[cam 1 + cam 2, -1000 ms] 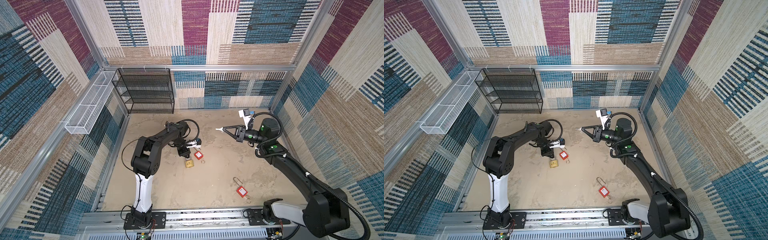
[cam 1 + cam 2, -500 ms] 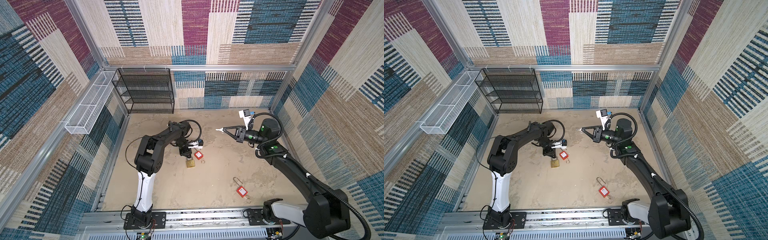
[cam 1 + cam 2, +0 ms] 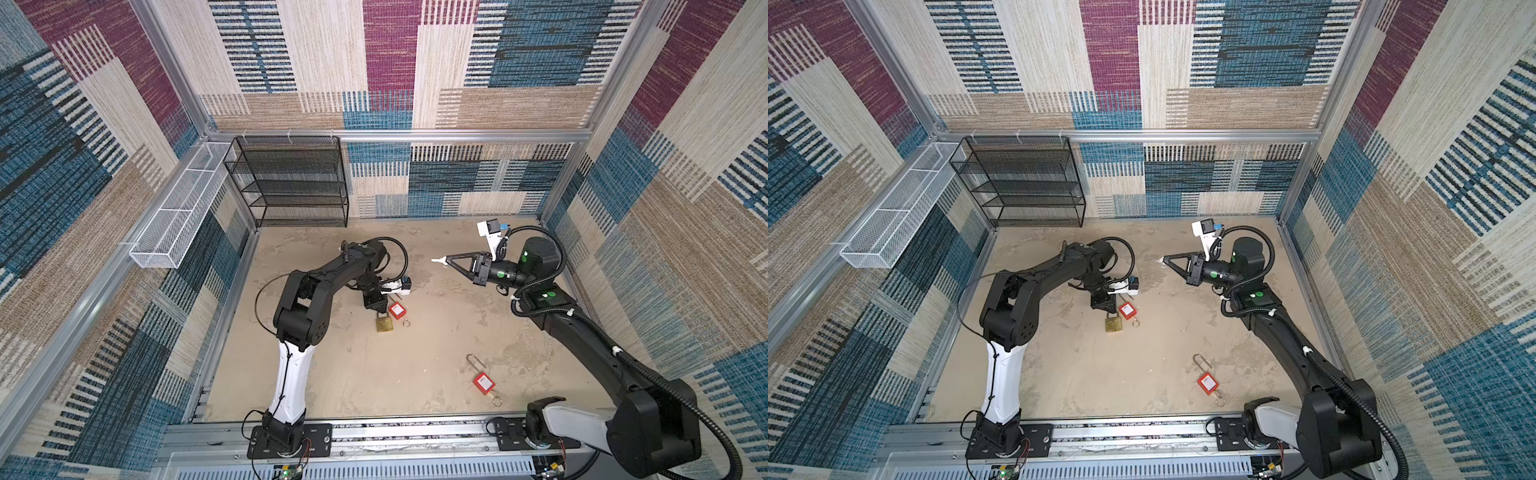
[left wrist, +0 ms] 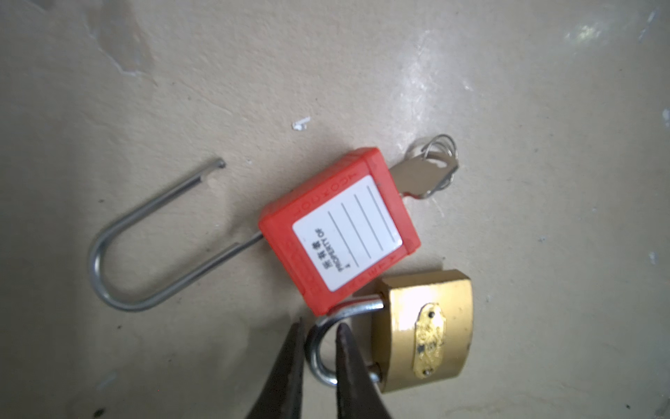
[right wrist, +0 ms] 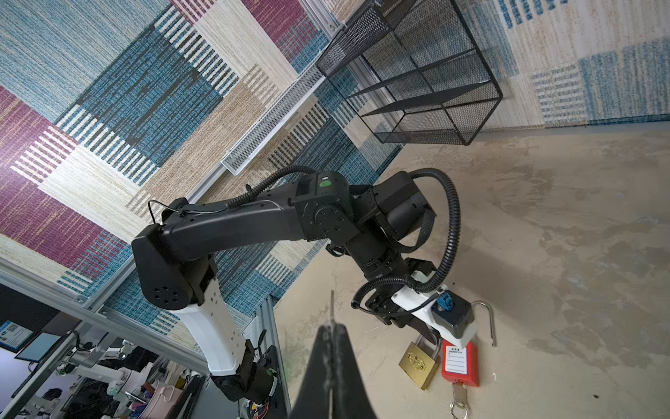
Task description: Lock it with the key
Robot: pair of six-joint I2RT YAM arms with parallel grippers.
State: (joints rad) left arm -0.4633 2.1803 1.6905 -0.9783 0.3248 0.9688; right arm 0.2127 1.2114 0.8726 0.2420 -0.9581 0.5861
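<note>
Padlocks are counted at three on the sandy floor [image 3: 436, 332]: one brass padlock [image 4: 427, 330] with a steel shackle, touched by a red plastic padlock [image 4: 340, 232] with a long steel shackle, and a second red plastic padlock [image 3: 485, 381] laid well apart. One silver key [image 4: 420, 177] is seen inserted in the nearer red body. The brass shackle is loosely straddled by the left gripper [image 4: 319, 324]. The right gripper [image 3: 440, 261] is held aloft, clenched on a thin metal sliver [image 5: 332, 303].
</note>
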